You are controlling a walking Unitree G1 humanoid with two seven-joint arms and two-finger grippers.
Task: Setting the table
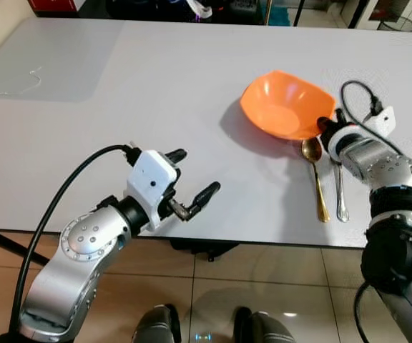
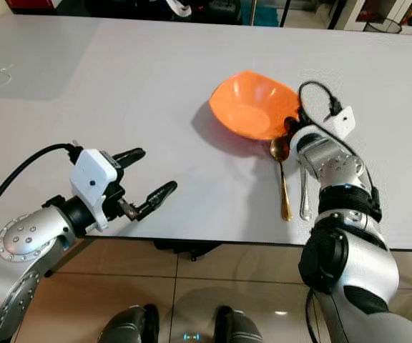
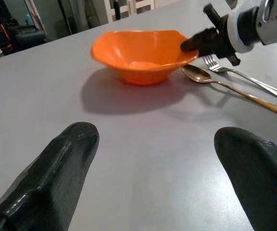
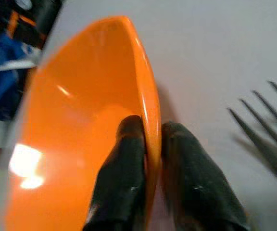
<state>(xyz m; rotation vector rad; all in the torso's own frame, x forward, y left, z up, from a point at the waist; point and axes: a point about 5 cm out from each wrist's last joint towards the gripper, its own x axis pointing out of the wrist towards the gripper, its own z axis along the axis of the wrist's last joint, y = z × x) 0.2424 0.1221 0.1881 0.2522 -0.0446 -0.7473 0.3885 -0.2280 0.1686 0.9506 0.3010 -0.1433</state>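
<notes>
R hand [image 4: 150,144] pinching orange bowl [image 1: 286,104] rim; L hand [image 1: 190,180] open.

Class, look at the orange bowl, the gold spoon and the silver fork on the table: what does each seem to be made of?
Orange bowl: probably plastic, with a thin rim, uniform colour and a soft gloss highlight; the right gripper pinches its rim.
Gold spoon: looks like metal with a polished gold-tone finish and bright reflections.
Silver fork: likely stainless steel, with a mirror-like sheen and thin tines.
</notes>
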